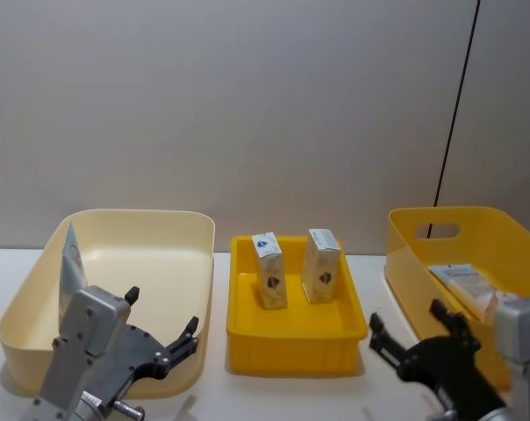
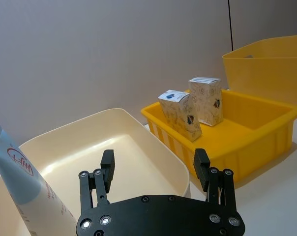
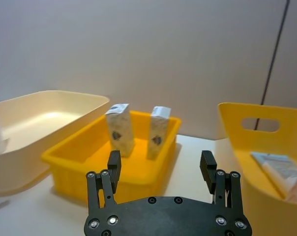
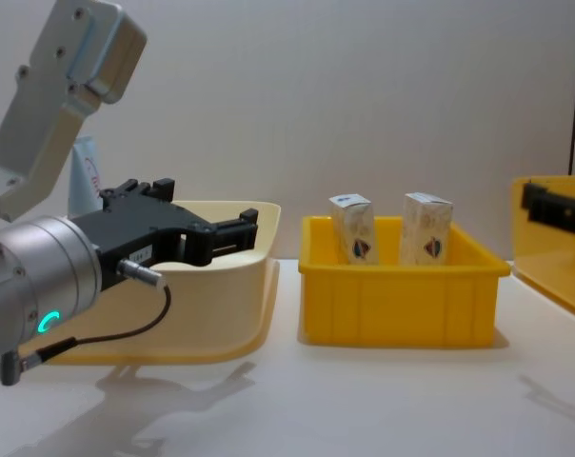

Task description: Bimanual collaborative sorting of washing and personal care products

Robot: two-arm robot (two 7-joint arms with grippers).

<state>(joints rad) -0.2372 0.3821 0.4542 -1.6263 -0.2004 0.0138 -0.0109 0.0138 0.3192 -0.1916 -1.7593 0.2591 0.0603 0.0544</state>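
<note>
Head view shows your left gripper (image 1: pixel 164 329) spread and empty above the cream bin's (image 1: pixel 195 219) near right corner, and your right gripper (image 1: pixel 414 338) likewise spread beside the deep yellow bin (image 1: pixel 405 254). One pale-blue tube (image 1: pixel 71 259) leans on the cream bin's left wall; another tube (image 1: pixel 462 282) lies in the deep bin. Two cartons (image 1: pixel 270 270) stand in the middle tray (image 1: pixel 291 338), probably awaiting pickup.

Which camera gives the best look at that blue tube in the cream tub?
The left wrist view: the tube looms close, red print readable. The head view shows it small against the tub's left wall; the chest view shows its top behind the arm.
</note>
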